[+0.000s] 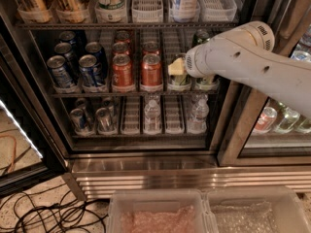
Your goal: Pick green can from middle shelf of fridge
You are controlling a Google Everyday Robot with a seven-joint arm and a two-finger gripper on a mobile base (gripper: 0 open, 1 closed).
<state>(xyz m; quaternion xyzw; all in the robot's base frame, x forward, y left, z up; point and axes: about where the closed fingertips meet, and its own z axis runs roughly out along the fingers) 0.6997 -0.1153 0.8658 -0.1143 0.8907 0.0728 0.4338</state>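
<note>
Because the green can [180, 79] stands at the front of its white lane on the middle shelf [97, 94], just right of the orange-red cans [151, 70], the white arm [252, 62] reaches in from the right through the open front of the fridge [146, 171]. It lies nearly level, which keeps it under the tier above and over the water bottles [152, 114] below. The gripper [176, 67] sits at the can's upper half, and its yellowish tip covers the can's top from this side. Only the can's lower part shows, upright and seated in its lane. Whether the gripper is clamped on the can yet I cannot tell, since the wrist hides that side. By my reading the step in hand is either the lining up or the grasp itself, with the can not yet lifted. A darker green can [200, 35] stands close behind the wrist, so a straight pull towards the door looks safer than a sideways swing.
</note>
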